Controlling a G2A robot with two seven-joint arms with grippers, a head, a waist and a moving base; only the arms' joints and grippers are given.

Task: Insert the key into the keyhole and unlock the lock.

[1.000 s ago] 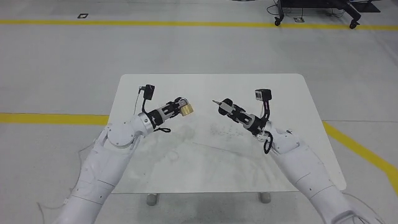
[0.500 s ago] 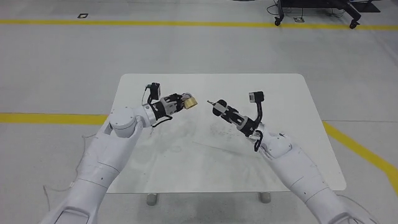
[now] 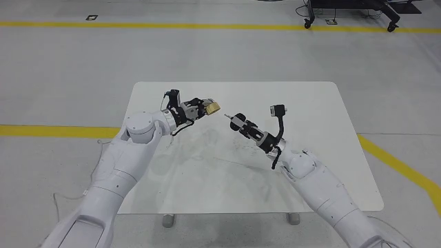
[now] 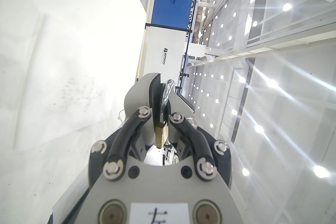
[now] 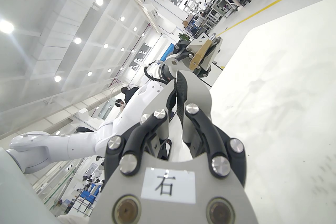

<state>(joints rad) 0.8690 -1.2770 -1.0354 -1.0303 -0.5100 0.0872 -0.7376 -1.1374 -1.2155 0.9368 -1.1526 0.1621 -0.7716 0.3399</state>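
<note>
Brass lock [image 3: 212, 107], one only, sits clenched in my left gripper [image 3: 204, 107], held over the white surface [image 3: 310, 103] towards its far edge. Its keyhole end faces my right gripper [image 3: 237, 119]. That gripper is clamped on the single key [image 3: 228, 115], whose tip points at the lock, near it but apart. Pale grey floor [image 3: 83, 62] crossed by yellow lines [image 3: 69, 24] surrounds the surface.
</note>
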